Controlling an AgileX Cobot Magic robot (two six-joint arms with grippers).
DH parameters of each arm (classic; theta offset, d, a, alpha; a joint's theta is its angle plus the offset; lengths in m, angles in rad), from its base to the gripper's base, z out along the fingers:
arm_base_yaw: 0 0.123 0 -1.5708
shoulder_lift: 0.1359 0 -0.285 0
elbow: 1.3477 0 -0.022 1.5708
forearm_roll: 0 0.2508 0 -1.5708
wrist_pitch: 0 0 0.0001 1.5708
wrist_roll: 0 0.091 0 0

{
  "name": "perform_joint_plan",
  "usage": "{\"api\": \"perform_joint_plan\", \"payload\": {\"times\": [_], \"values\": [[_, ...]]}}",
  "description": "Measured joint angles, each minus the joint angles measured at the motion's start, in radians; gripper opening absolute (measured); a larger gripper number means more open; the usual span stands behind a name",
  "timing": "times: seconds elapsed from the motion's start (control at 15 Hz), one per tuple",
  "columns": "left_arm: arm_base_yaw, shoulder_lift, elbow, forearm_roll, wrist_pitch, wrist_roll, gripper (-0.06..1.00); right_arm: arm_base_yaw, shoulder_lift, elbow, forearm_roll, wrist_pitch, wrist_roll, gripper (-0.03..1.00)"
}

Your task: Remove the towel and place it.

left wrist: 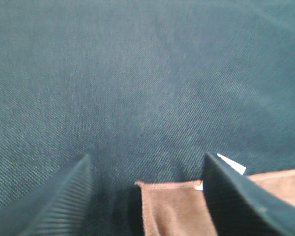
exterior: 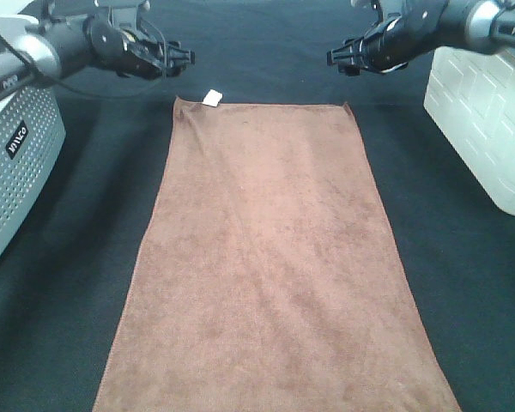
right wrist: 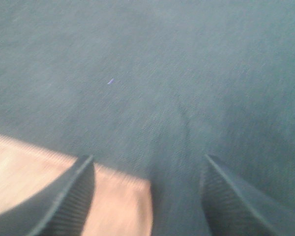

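The brown towel (exterior: pixel 270 257) lies flat and spread out on the black cloth, running from the far middle to the near edge of the exterior view. Its small white tag (exterior: pixel 212 98) sits at the far left corner. My left gripper (exterior: pixel 185 57) hovers open and empty just beyond that corner; the left wrist view shows the corner (left wrist: pixel 172 206) and tag (left wrist: pixel 234 166) between its fingers (left wrist: pixel 64 201). My right gripper (exterior: pixel 335 58) hovers open and empty beyond the far right corner, which shows in the right wrist view (right wrist: pixel 123 201).
A grey perforated basket (exterior: pixel 13 163) stands at the left edge. A white container (exterior: pixel 485 112) stands at the right edge. The black table covering (exterior: pixel 266 60) lies under everything.
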Motion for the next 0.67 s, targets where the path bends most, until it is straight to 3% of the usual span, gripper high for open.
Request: {"api": "perform_joint_plan", "payload": {"times": [0.07, 0.27, 0.33, 0.47, 0.6, 0.67], "values": [[0.000, -0.028, 0.000, 0.015, 0.041, 0.000, 0.68, 0.000, -0.024, 0.000, 0.000, 0.054, 0.000, 0.62], [0.000, -0.179, 0.000, 0.115, 0.291, 0.000, 0.75, 0.000, -0.163, 0.000, 0.001, 0.285, 0.001, 0.71], [0.000, -0.179, 0.000, 0.115, 0.291, 0.000, 0.75, 0.000, -0.163, 0.000, 0.001, 0.285, 0.001, 0.71], [0.008, -0.279, 0.000, 0.168, 0.472, 0.000, 0.75, -0.007, -0.266, 0.000, 0.001, 0.398, 0.046, 0.71], [0.055, -0.379, 0.000, 0.174, 0.632, -0.022, 0.76, -0.041, -0.369, 0.000, 0.001, 0.479, 0.117, 0.71], [0.117, -0.439, 0.000, 0.174, 0.728, -0.045, 0.76, -0.083, -0.431, 0.000, 0.001, 0.548, 0.173, 0.71]]}}
